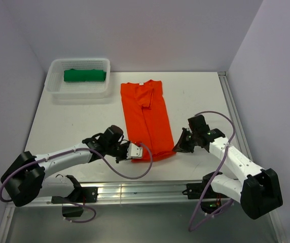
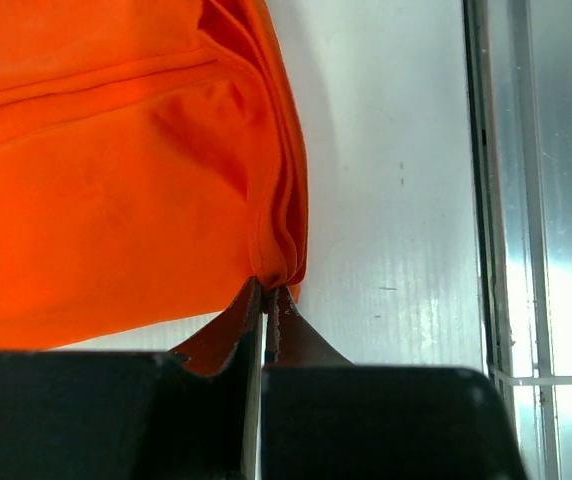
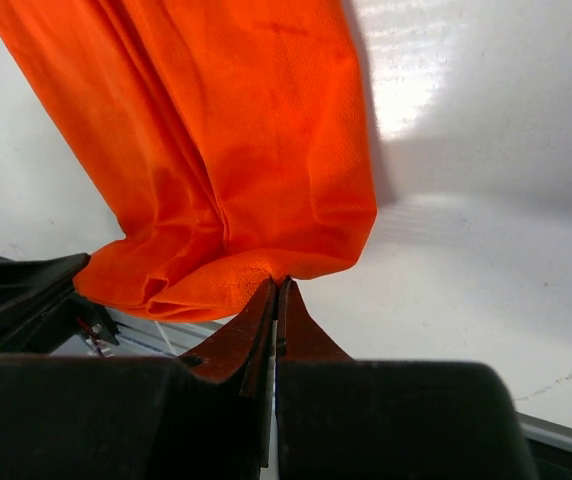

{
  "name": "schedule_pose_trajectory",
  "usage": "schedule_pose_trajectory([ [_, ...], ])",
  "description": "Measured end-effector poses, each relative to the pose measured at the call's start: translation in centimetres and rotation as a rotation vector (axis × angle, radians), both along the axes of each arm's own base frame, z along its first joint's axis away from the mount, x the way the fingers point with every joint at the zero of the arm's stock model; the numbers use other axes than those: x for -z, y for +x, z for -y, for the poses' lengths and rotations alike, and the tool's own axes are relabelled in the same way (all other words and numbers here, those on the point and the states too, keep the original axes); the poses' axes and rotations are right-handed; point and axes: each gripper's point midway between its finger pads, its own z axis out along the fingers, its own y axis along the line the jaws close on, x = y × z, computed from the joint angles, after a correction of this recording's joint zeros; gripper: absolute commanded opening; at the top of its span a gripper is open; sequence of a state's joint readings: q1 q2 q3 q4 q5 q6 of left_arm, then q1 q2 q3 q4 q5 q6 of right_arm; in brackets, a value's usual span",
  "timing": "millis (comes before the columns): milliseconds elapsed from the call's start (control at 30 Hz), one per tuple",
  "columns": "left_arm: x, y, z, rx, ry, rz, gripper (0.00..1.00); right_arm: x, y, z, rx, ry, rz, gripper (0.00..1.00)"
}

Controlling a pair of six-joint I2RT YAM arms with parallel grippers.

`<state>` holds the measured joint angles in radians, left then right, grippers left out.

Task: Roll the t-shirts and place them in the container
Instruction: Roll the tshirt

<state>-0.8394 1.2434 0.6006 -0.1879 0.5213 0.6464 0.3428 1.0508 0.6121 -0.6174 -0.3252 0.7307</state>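
An orange-red t-shirt (image 1: 147,119) lies folded into a long strip on the white table, collar at the far end. My left gripper (image 1: 141,151) is shut on its near left hem corner; the left wrist view shows the orange cloth (image 2: 116,190) bunched into the tips of that gripper (image 2: 269,292). Pinching the near right hem corner, my right gripper (image 1: 178,147) is shut too. The right wrist view has the orange cloth (image 3: 226,150) running up from this gripper (image 3: 279,283). A green t-shirt (image 1: 84,75) lies rolled in the white mesh basket (image 1: 53,86).
The basket stands at the back left of the table. A metal rail (image 1: 135,190) runs along the near table edge, just on the near side of both grippers. Grey walls close in the left, back and right sides. Loose cables (image 1: 135,174) hang from each arm.
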Motion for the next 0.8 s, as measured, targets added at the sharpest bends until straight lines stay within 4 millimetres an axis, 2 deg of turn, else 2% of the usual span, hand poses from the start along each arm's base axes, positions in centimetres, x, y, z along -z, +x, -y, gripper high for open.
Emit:
schedule_pose_trajectory([
  [367,-0.2,1.5,-0.4,-0.026,0.000,-0.040,0.00,-0.8,2.4,0.6,-0.004,-0.003,0.017,0.00],
  [800,-0.3,4.1,-0.6,-0.059,0.021,-0.048,0.02,-0.3,4.6,0.2,-0.045,-0.011,0.007,0.00],
])
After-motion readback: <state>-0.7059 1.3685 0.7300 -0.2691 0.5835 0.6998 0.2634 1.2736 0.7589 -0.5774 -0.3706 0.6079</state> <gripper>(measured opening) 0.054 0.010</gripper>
